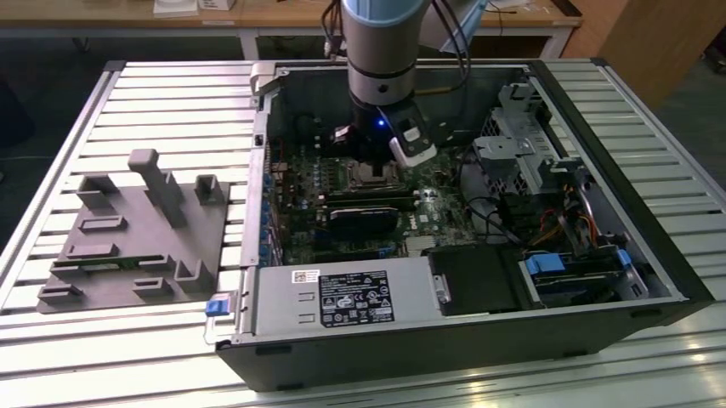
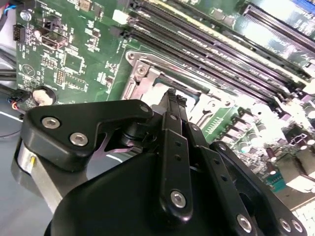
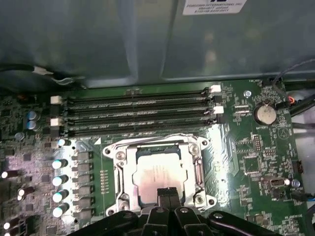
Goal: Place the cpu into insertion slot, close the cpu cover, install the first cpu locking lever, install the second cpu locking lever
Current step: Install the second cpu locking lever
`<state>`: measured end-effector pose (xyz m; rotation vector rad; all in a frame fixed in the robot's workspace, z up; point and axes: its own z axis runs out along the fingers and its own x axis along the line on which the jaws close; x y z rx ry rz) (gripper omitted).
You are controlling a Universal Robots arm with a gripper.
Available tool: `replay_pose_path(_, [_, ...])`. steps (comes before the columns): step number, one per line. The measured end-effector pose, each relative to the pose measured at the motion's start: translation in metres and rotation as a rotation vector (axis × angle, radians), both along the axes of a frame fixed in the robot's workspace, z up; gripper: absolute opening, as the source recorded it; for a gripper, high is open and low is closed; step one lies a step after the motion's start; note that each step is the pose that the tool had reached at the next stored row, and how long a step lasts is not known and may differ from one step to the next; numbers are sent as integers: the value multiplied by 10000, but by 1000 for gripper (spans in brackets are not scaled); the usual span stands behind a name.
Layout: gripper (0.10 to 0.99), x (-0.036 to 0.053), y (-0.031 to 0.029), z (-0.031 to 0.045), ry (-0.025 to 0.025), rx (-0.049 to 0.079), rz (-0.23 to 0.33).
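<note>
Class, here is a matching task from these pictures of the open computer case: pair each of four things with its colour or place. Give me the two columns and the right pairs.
Things:
1. cpu
2. circuit board
3. memory slots
4. gripper

Descriptions:
A. green
B. long, black, in parallel rows beside the socket
C. pale silvery top, sitting in the metal-rimmed socket
D. black, right over the socket's edge

Pairs: 1-C, 2-A, 3-B, 4-D
</note>
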<state>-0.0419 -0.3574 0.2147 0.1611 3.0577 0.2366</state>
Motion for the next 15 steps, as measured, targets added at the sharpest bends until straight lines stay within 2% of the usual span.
replay_pose_path(3, [106,17,44,-1,27,-83,1])
replay_pose_path(6, [106,17,77,-2,29,-99,1])
replay_pose_path(8, [106,17,92,-2,30,-156,1])
replay_pose_path(15, [106,17,99,-2,30,-196,1])
